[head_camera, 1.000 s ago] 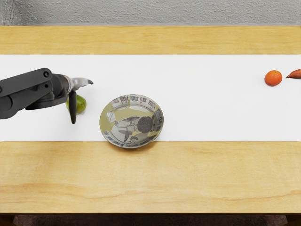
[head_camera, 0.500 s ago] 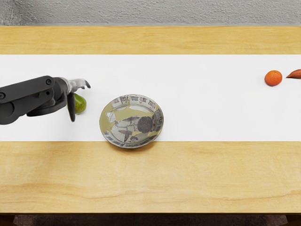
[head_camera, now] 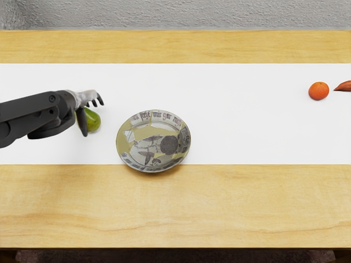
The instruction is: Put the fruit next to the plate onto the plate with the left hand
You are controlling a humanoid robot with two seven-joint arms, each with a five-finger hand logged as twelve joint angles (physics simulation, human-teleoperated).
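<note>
Head view: the left hand [head_camera: 83, 105] reaches in from 9 o'clock, its fingers [head_camera: 100, 101] released and spread above the green fruit [head_camera: 93, 121], thumb down at the fruit's 9 o'clock side. The fruit lies on the desk's [head_camera: 219, 203] white runner [head_camera: 236, 115], near the plate [head_camera: 153, 141], at its 10 o'clock

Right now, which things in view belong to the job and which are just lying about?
Job: left hand, green fruit beside it, plate.
Lying about: orange fruit, reddish thing at the right edge.
</note>
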